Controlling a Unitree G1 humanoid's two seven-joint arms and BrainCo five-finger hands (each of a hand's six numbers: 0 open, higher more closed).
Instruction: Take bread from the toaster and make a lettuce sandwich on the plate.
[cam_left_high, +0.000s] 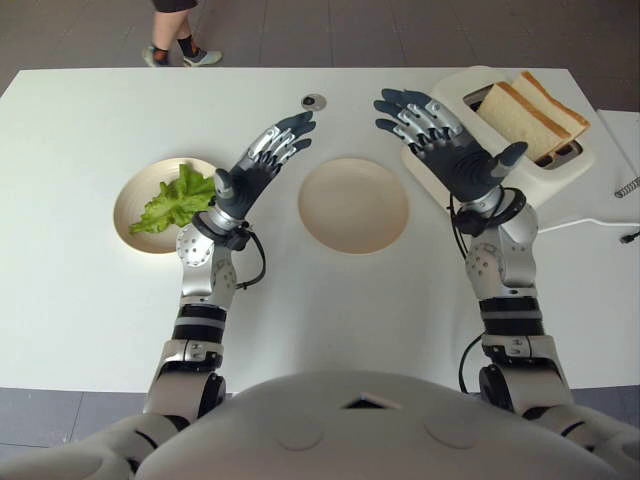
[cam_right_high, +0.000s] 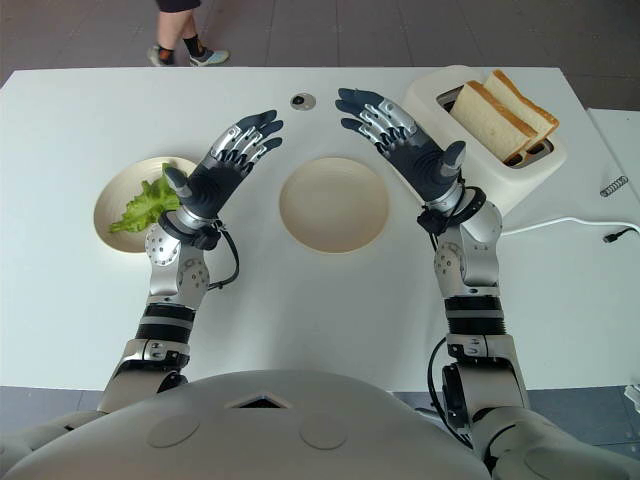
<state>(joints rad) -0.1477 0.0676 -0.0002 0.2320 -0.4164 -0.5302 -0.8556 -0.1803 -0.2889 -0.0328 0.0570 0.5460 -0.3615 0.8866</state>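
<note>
A white toaster (cam_left_high: 440, 170) stands at the table's far right with two slices of bread (cam_left_high: 530, 112) sticking up from its slots. An empty cream plate (cam_left_high: 353, 205) lies in the middle of the table. To the left, a second plate (cam_left_high: 128, 215) holds a green lettuce leaf (cam_left_high: 177, 199). My left hand (cam_left_high: 262, 160) is raised between the two plates, open, palm up. My right hand (cam_left_high: 447, 148) hovers open over the toaster's near left edge, right of the empty plate, holding nothing.
A small round metal object (cam_left_high: 314, 101) lies near the far edge behind the plate. A white cable (cam_left_high: 585, 222) runs from the toaster to the right. A spring-like item (cam_left_high: 627, 187) sits at the right edge of the table.
</note>
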